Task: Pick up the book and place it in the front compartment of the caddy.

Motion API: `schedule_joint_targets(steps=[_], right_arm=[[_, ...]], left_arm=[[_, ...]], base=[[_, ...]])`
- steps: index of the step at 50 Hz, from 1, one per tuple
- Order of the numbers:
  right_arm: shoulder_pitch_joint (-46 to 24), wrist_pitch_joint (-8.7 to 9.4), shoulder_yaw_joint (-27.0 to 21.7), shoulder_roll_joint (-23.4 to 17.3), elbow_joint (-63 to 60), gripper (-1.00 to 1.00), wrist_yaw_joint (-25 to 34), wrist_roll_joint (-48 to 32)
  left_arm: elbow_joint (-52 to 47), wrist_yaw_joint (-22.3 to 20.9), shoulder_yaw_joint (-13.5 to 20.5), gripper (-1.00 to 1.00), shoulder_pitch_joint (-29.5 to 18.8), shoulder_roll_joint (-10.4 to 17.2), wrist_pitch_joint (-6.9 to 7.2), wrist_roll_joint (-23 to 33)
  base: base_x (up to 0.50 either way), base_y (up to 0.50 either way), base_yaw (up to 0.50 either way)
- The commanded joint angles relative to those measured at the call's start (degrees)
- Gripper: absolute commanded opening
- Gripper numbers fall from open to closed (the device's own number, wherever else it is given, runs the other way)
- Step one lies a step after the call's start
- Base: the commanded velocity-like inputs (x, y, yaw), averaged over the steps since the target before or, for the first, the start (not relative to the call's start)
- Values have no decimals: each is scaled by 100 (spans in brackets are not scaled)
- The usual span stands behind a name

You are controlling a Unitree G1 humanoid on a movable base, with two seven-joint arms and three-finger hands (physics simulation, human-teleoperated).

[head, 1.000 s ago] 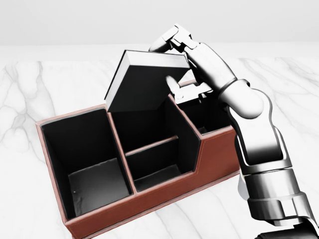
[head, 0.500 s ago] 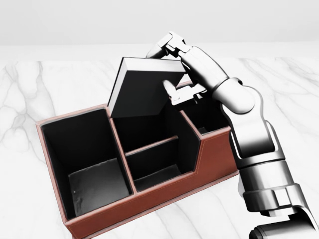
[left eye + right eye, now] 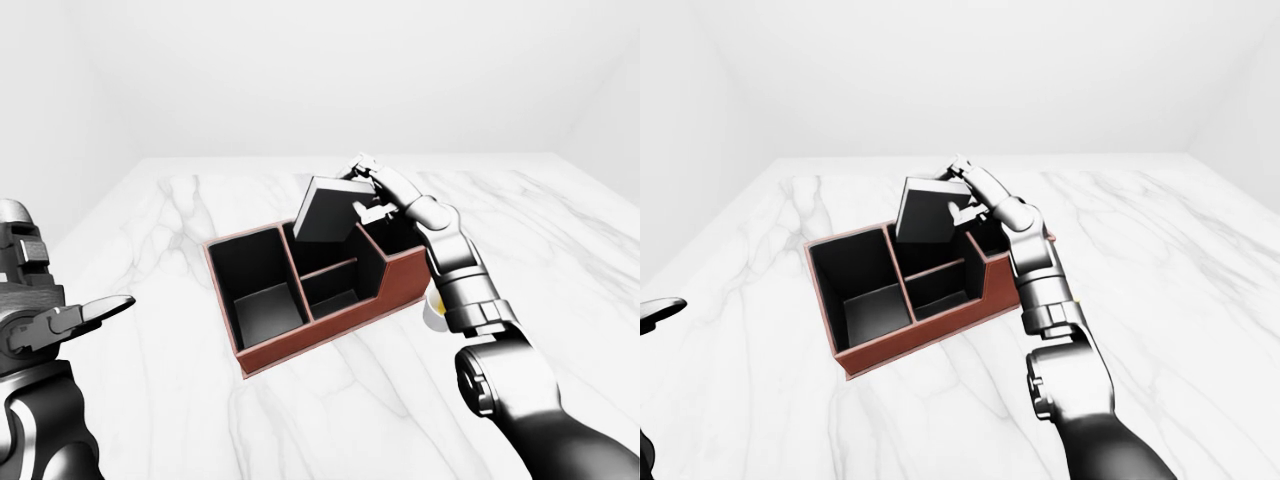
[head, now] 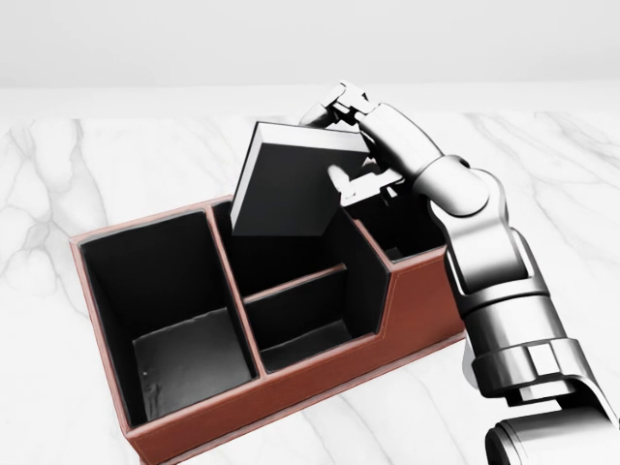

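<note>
Little of the right hand (image 4: 354,145) is hidden behind the book (image 4: 291,184), so the palm, the wrist, a finger (image 4: 341,180) laid on the dark cover and the knuckles over the top edge show; from these the hand is closed on the book, gripping it at its upper right corner. Both lower corners of the book are in sight in front of the caddy's back wall, and whether it touches anything inside cannot be told. Part of a pale round object (image 3: 434,312) peeks out just beside the caddy's right end in the left-eye view, mostly covered by the forearm and too little seen to name. The left hand (image 3: 70,320) sits at the left edge of that view, well apart from the caddy, fingers spread and holding nothing. Apart from the pale round object, the marble table (image 3: 560,260) lies bare on all sides of the caddy, with broad room to its left and right. The book is a thick dark slab with a pale page edge along its left side, tilted and held over the upper middle compartment, above the divider to the lower one.
</note>
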Motion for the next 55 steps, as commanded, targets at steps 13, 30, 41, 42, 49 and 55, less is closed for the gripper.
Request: schedule_joint_targets(steps=[13, 30, 41, 42, 49, 55], right_arm=[[-558, 0, -109, 55, 1112, -100, -231, 329], [-967, 0, -45, 142, 1713, -100, -249, 133], [-1277, 0, 19, 292, 2152, -100, -239, -96], [-1287, 0, 18, 300, 2191, -100, -233, -103], [-1271, 0, 100, 386, 2193, -100, -69, -356], [-1319, 0, 49, 395, 2270, -100, -133, -388]], left_arm=[[-17, 4, 16, 100, 3, 3, 0, -18], [66, -32, -18, 100, -7, -10, 0, 25], [39, 1, 6, 100, -15, 28, 0, -21], [31, -3, 3, 100, -9, 24, 0, -15], [8, -38, -27, 100, 7, -2, 0, 34], [7, -46, 1, 100, 0, 5, 0, 16]], base=[[0, 0, 0], [0, 0, 0], [0, 0, 0], [0, 0, 0], [0, 0, 0], [0, 0, 0]])
